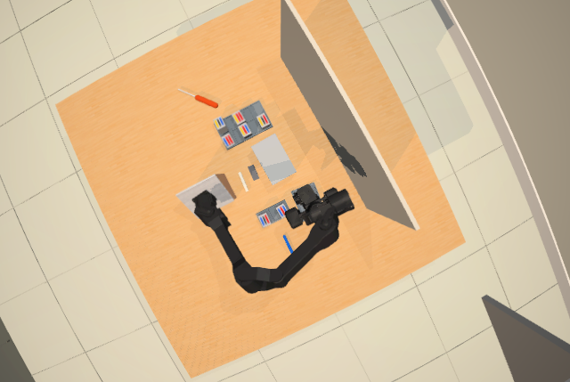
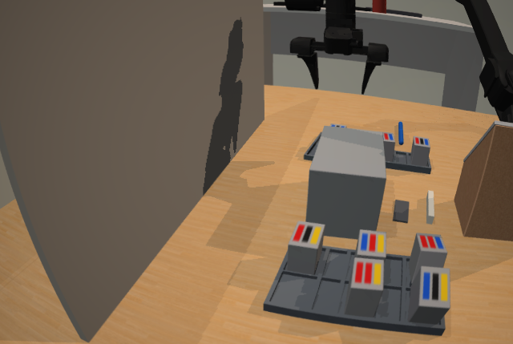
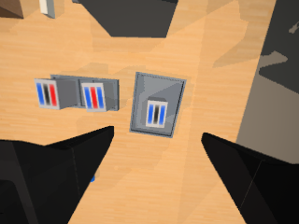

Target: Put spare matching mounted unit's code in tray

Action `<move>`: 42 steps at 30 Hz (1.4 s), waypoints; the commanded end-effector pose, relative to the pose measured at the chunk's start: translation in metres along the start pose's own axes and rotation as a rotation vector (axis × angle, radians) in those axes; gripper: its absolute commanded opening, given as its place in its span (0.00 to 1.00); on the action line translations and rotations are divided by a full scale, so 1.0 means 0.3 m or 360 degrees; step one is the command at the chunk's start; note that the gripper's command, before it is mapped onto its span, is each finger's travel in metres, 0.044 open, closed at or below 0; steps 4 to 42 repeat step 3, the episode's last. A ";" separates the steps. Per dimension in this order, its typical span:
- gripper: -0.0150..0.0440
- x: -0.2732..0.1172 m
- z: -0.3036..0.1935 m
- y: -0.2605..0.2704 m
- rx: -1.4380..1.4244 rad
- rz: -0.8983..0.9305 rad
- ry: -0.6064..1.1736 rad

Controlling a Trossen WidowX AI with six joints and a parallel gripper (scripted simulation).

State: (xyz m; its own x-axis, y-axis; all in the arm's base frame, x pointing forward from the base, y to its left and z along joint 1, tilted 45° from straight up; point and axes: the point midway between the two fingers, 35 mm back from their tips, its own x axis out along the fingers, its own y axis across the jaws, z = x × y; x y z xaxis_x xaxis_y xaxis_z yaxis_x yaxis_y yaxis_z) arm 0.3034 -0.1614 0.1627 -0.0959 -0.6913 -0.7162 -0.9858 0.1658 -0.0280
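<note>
A grey spare with blue, black and blue stripes stands inside the small grey tray, near one end. My gripper is wide open and empty, raised above the tray and clear of the spare. A large grey box hides part of the tray in the exterior view; no code shows on its visible faces. A small rack beside the tray holds a blue-black-red spare and a blue-red-blue spare.
A larger rack holds several striped spares. A tall panel stands along one side. A slope-topped box, a dark block, a white strip, a blue pen and an orange-handled screwdriver are on the table.
</note>
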 end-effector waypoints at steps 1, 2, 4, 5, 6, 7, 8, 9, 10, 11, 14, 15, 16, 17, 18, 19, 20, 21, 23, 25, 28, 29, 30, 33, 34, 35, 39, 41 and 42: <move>1.00 0.001 0.001 0.000 -0.0002 0.0000 0.0000; 1.00 0.001 0.001 0.000 -0.0002 0.0000 0.0000; 1.00 0.001 0.001 0.000 -0.0002 0.0000 0.0000; 1.00 0.001 0.001 0.000 -0.0002 0.0000 0.0000; 1.00 0.001 0.001 0.000 -0.0002 0.0000 0.0000; 1.00 0.001 0.001 0.000 -0.0002 0.0000 0.0000; 1.00 0.001 0.001 0.000 -0.0002 0.0000 0.0000; 1.00 0.001 0.001 0.000 -0.0002 0.0000 0.0000; 1.00 0.001 0.001 0.000 -0.0002 0.0000 0.0000; 1.00 0.001 0.001 0.000 -0.0002 0.0000 0.0000; 1.00 0.001 0.001 0.000 -0.0002 0.0000 0.0000; 1.00 0.001 0.001 0.000 -0.0002 0.0000 0.0000; 1.00 0.001 0.001 0.000 -0.0002 0.0000 0.0000; 1.00 0.001 0.001 0.000 -0.0002 0.0000 0.0000; 1.00 0.001 0.001 0.000 -0.0002 0.0000 0.0000; 1.00 0.001 0.001 0.000 -0.0002 0.0000 0.0000; 1.00 0.001 0.001 0.000 -0.0002 0.0000 0.0000; 1.00 0.001 0.001 0.000 -0.0002 0.0000 0.0000; 1.00 0.001 0.001 0.000 -0.0002 0.0000 0.0000; 1.00 0.001 0.001 0.000 -0.0002 0.0000 0.0000; 1.00 0.001 0.001 0.000 -0.0002 0.0000 0.0000; 1.00 0.001 0.001 0.000 -0.0002 0.0000 0.0000; 1.00 0.001 0.001 0.000 -0.0002 0.0000 0.0000; 1.00 0.001 0.001 0.000 -0.0002 0.0000 0.0000; 1.00 0.001 0.001 0.000 -0.0002 0.0000 0.0000; 1.00 0.001 0.001 0.000 -0.0002 0.0000 0.0000; 1.00 0.001 0.001 0.000 -0.0002 0.0000 0.0000; 1.00 0.001 0.001 0.000 -0.0002 0.0000 0.0000; 1.00 0.001 0.001 0.000 -0.0002 0.0000 0.0000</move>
